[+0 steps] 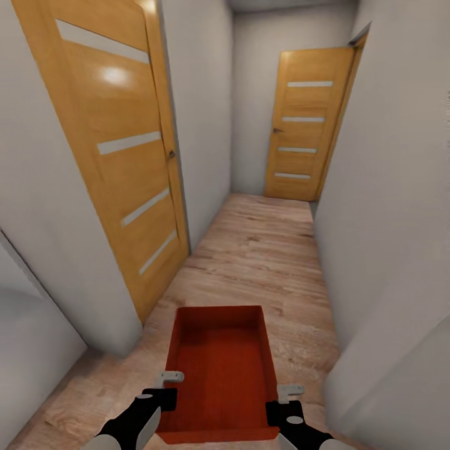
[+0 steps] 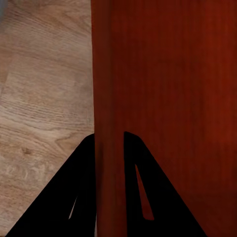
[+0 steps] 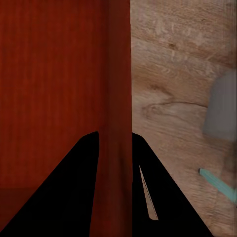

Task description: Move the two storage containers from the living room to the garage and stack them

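One red-orange storage container (image 1: pixel 222 372), open-topped and empty, hangs in front of me above the wood-plank floor of a narrow hallway. My left gripper (image 1: pixel 167 389) is shut on its left wall, and my right gripper (image 1: pixel 286 400) is shut on its right wall. In the left wrist view the black fingers (image 2: pixel 79 192) straddle the thin red wall (image 2: pixel 109 98). The right wrist view shows the same grip, the fingers (image 3: pixel 79 187) clamped on the red wall (image 3: pixel 117 98). The living room and the garage are out of view.
An orange door with pale stripes (image 1: pixel 119 150) stands close on the left. A second striped door (image 1: pixel 306 134) stands open at the hallway's far end. Grey-white walls (image 1: pixel 387 187) hem in both sides, leaving a narrow strip of plank floor (image 1: pixel 262 250) ahead.
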### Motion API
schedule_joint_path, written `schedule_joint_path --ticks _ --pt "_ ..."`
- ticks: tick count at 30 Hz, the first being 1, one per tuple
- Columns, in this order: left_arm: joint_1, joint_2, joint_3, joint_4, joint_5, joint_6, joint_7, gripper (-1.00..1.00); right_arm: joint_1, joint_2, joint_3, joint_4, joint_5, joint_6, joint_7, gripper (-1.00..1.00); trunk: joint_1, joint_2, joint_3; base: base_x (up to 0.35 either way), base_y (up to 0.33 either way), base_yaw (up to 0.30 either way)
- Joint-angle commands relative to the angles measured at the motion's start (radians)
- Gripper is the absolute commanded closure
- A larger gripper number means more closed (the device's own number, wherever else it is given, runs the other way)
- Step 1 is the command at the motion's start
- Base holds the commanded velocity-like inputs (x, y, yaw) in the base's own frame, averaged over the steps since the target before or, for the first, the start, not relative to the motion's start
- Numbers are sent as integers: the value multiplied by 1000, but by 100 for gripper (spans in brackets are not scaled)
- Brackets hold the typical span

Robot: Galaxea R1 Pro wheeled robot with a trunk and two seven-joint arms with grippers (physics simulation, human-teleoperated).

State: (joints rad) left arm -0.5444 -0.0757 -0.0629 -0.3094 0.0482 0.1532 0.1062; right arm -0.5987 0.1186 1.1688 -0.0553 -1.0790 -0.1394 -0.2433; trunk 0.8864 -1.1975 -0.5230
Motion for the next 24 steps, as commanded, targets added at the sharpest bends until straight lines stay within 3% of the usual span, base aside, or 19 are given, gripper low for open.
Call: schedule_joint_path --ticks 1,24 --pt "0 11 8 1 -4 8 9 100 -1 -25 2 5 -2 -26 -8 100 1 0 -1 324 0 -220" --pt "1 11 8 1 -4 7 9 100 -1 -25 2 5 -2 -26 -8 100 1 0 -1 324 0 -20"
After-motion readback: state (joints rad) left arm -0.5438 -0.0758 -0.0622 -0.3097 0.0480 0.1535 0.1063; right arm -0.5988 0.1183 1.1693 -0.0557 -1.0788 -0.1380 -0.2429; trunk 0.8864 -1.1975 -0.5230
